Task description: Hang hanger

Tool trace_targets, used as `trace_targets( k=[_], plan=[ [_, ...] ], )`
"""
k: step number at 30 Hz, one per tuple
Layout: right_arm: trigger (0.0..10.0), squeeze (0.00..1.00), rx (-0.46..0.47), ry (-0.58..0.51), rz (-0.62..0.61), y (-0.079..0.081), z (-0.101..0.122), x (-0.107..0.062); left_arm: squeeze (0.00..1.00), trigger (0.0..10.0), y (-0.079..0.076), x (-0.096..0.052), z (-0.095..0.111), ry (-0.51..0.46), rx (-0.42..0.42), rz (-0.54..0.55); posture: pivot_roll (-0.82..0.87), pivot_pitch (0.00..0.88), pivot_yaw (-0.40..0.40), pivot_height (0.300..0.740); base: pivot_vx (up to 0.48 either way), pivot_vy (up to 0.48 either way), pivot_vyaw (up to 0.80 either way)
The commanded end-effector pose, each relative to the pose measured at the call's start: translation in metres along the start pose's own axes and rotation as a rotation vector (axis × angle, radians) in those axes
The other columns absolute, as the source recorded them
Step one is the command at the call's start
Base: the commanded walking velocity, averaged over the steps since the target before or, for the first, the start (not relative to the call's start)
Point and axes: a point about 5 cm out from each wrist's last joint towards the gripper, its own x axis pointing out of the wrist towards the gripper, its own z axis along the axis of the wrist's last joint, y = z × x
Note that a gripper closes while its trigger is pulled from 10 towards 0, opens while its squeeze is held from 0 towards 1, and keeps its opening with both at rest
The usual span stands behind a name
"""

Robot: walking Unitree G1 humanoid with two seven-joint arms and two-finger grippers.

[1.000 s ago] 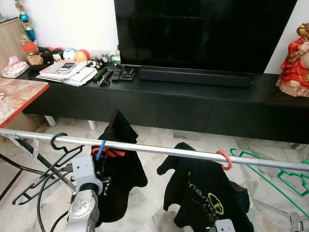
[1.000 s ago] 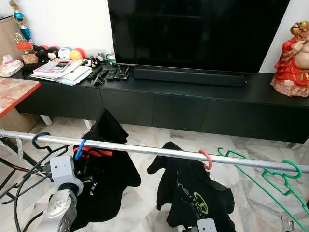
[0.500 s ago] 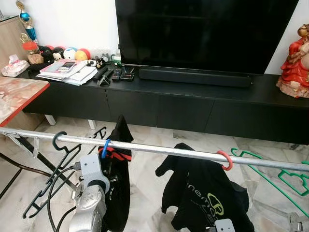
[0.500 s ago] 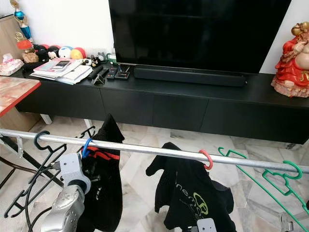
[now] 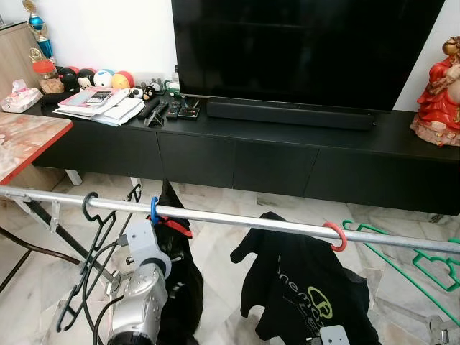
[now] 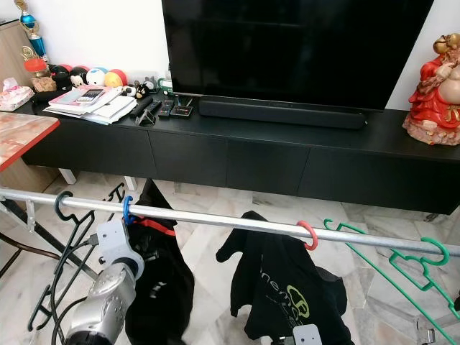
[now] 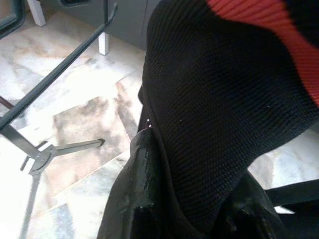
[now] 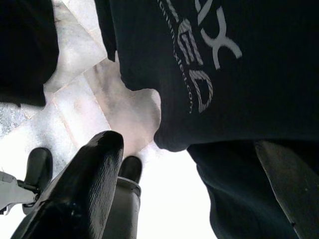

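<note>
- On the left, black empty hanger (image 5: pixel 86 244) hooked over the metal rail (image 5: pixel 237 222), well short of the rail's left end.
- Just beside it, blue hanger hook (image 5: pixel 154 210) already over the rail, carrying the black garment with red collar (image 5: pixel 178 277); hanging step judged essentially done, with release and withdrawal of the arm left.
- Left gripper (image 7: pixel 189 219) pressed into that garment just under the rail; black fingers (image 7: pixel 130 199) seen buried in the knit in the left wrist view, apparently closed on cloth or hanger shoulder, though cannot tell for certain.
- Further right, pink hanger hook (image 5: pixel 335 236) on the rail with the black printed shirt (image 5: pixel 302 287) below it, hung.
- At the far right, green hanger (image 6: pixel 402 266) hooked on the rail, bare.
- Right gripper (image 8: pixel 189 184) low under the printed shirt, jaws spread apart, nothing between them.
- Head views give hook-over-rail relation and the black TV cabinet (image 5: pixel 237 154) behind; left wrist view adds the red collar up close and rack legs (image 7: pixel 45 154) on marble floor (image 7: pixel 75 114); right wrist view adds the shirt's lettering from beneath.
</note>
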Motion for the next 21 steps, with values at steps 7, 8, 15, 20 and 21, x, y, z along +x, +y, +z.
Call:
trace_targets(
  k=[7,8,15,20,21],
  plan=[
    [10.0,0.0,-0.012,0.019,0.002,-0.002,-0.003,0.0,0.0,10.0,0.017,-0.003,-0.017,0.092,0.082,0.065,0.13,0.035,-0.046,0.74,0.0,0.0,0.0],
    [10.0,0.0,-0.013,0.019,0.002,-0.002,-0.003,0.0,0.0,10.0,0.018,-0.003,-0.017,0.092,0.081,0.066,0.13,0.035,-0.046,0.74,0.0,0.0,0.0],
    [10.0,0.0,-0.011,0.02,0.002,-0.001,-0.004,-0.001,0.83,10.0,0.022,-0.018,-0.027,0.055,0.128,0.032,0.12,0.029,-0.028,0.74,0.0,0.0,0.0],
    [10.0,0.0,-0.008,0.022,0.003,0.001,-0.006,-0.001,1.0,10.0,0.022,-0.026,-0.024,-0.006,0.15,-0.007,0.12,0.01,-0.011,0.74,0.0,0.0,0.0],
    [10.0,0.0,-0.005,0.023,0.003,0.002,-0.007,-0.001,1.0,10.0,0.023,-0.029,-0.021,-0.033,0.165,-0.022,0.12,0.0,0.001,0.74,0.0,0.0,0.0]
  ],
)
